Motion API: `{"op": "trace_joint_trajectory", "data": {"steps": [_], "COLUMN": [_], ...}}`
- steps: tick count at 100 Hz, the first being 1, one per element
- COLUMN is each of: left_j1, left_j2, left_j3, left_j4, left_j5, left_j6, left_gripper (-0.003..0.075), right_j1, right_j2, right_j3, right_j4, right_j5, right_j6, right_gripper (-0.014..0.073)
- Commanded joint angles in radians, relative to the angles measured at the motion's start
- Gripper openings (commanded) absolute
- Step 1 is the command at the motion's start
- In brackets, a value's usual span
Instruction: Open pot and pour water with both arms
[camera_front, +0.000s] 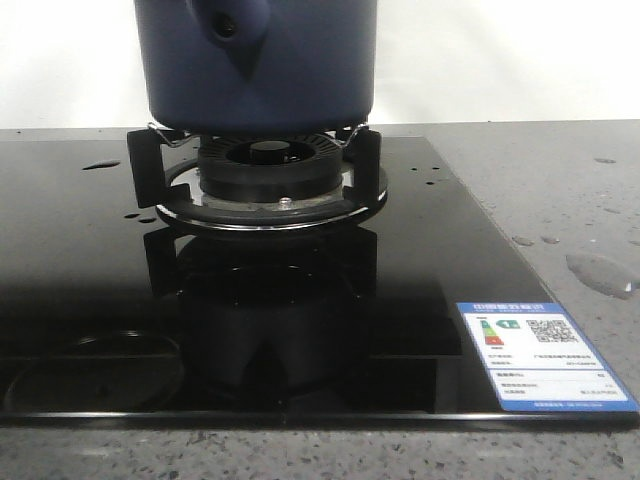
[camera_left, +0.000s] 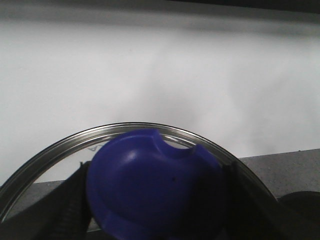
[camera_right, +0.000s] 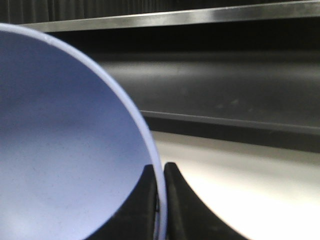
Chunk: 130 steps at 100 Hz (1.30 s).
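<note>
The dark navy pot (camera_front: 255, 70) stands on the burner's supports, its handle socket (camera_front: 228, 24) facing me and its top cut off by the front view's edge. My left gripper (camera_left: 157, 200) is shut on the blue knob (camera_left: 150, 180) of a glass lid with a metal rim (camera_left: 135, 127), seen against a white wall. A periwinkle bowl (camera_right: 65, 150) fills much of the right wrist view, and my right gripper (camera_right: 161, 200) is shut on its pale rim. Water shows as a puddle (camera_front: 600, 272) and small drops (camera_front: 100, 165). Neither gripper shows in the front view.
A gas burner (camera_front: 265, 178) with black pot supports sits on a glossy black glass hob (camera_front: 90, 300). An energy label sticker (camera_front: 540, 355) lies at the hob's front right corner. A grey speckled counter (camera_front: 560, 180) surrounds the hob, with a white wall behind.
</note>
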Motion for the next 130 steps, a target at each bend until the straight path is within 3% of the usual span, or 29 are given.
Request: {"op": "trace_joint_trajectory", "data": {"steps": [1,39,104,112,130], "left_j1": [0.002,0.002,0.002,0.002,0.002], "left_j2": [-0.037,-0.037,-0.037,-0.037,-0.037], "left_j3": [-0.037,-0.037,-0.037,-0.037,-0.037], "left_j4": [-0.041,-0.041,-0.071,-0.071,-0.111], "left_j5": [-0.055,-0.055,-0.034,-0.016,0.005], "left_j6": [0.002,0.002,0.002,0.002,0.002], "left_gripper": [0.0399,0.0399,0.0399,0.0399,0.0399], "right_j1": [0.002,0.002,0.002,0.002,-0.015], "right_j2": [-0.055,-0.055,-0.055,-0.064,-0.100], "right_j3": [-0.030,-0.032,-0.032,-0.034,-0.082], "right_j4": [-0.027,-0.113,-0.125,-0.125,-0.106], "right_j5": [-0.117,-0.243,-0.239,-0.180,0.118], "right_j6": [-0.005,-0.005,-0.005,-0.005,-0.005], "right_gripper": [-0.0046,-0.0046,-0.0046,-0.0046,-0.0046]}}
